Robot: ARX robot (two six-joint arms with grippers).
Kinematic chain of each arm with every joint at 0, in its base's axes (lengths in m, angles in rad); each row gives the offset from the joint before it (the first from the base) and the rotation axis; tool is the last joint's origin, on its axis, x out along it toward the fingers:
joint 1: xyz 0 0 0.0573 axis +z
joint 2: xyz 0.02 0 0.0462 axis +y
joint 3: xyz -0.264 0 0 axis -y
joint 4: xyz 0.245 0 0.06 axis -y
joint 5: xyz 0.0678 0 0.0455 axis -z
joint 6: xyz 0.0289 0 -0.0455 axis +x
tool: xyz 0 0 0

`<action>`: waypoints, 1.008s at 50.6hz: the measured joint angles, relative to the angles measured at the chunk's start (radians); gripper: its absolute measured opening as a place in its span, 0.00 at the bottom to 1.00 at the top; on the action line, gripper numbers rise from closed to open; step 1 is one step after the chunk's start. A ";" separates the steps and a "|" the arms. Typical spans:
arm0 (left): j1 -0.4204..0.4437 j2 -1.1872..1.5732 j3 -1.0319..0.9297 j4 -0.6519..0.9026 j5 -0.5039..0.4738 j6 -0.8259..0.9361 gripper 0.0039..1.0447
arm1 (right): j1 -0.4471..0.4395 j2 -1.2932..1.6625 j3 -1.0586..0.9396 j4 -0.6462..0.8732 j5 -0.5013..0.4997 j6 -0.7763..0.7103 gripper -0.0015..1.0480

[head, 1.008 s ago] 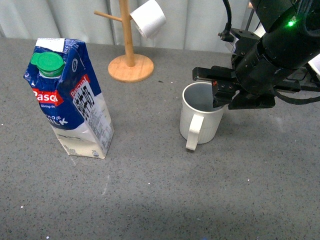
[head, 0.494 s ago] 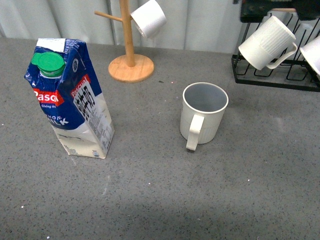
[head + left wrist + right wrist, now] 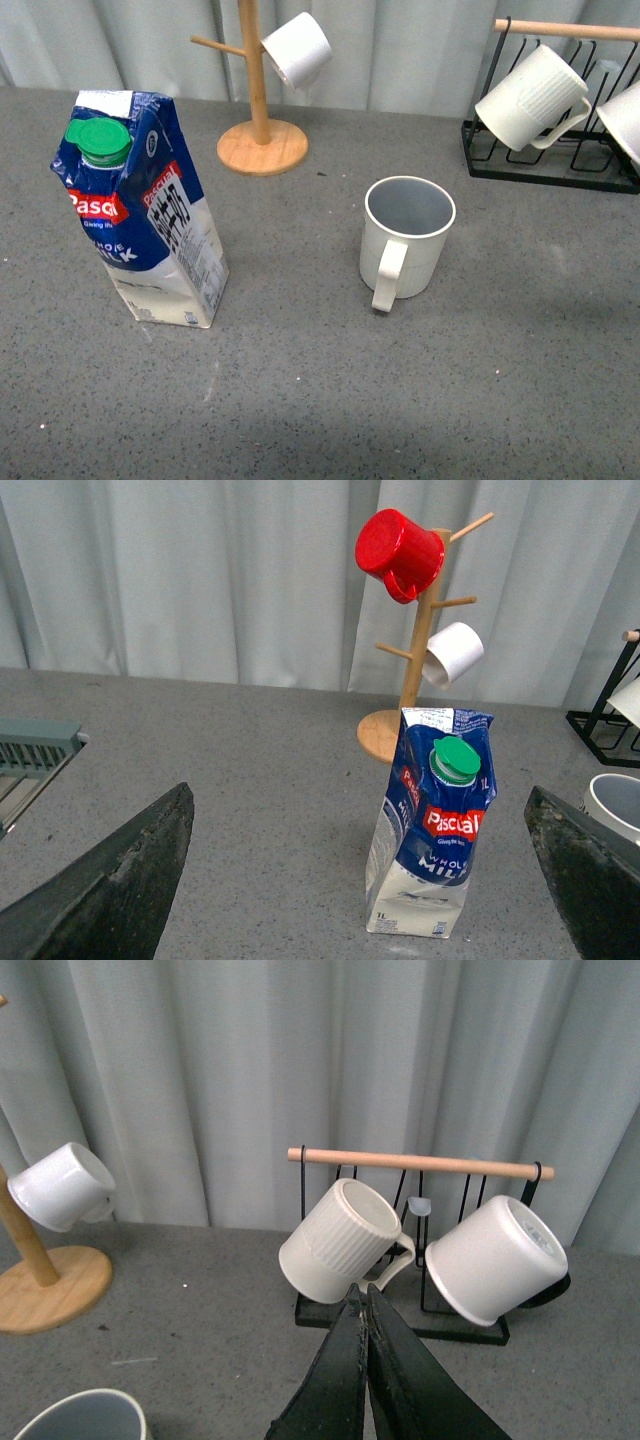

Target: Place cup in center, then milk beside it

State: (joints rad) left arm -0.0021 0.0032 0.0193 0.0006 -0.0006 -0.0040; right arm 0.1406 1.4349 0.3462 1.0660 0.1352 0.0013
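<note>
Your left gripper (image 3: 357, 810) is spread wide and empty, facing the tall blue and white milk carton with a green cap (image 3: 140, 215), upright at the left of the grey speckled table (image 3: 300, 400); it is probably heavy with walls that give, so clasp it low across the flat sides. The large cream-white ceramic mug with a squared handle (image 3: 405, 240), rigid and slick, stands near the middle, well apart from it, and your right gripper (image 3: 364, 1305) is pinched shut on nothing

Top centre, a mug tree (image 3: 262, 148) holds a white mug (image 3: 297, 48); upper right, a wire rack (image 3: 570, 29) hangs a ribbed mug (image 3: 530, 95).
</note>
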 joint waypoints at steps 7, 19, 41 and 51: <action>0.000 0.000 0.000 0.000 0.000 0.000 0.94 | -0.028 -0.108 -0.087 -0.008 -0.024 -0.002 0.01; 0.000 0.000 0.000 0.000 0.000 0.000 0.94 | -0.061 -0.199 -0.209 0.007 -0.056 -0.002 0.01; 0.000 0.000 0.000 0.000 0.000 0.000 0.94 | -0.138 -0.557 -0.313 -0.238 -0.131 -0.002 0.01; 0.000 0.000 0.000 0.000 0.000 0.000 0.94 | -0.138 -0.706 -0.334 -0.364 -0.133 -0.002 0.01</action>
State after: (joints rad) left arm -0.0021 0.0032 0.0193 0.0006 -0.0002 -0.0040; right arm 0.0025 0.7288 0.0120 0.7021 0.0021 -0.0002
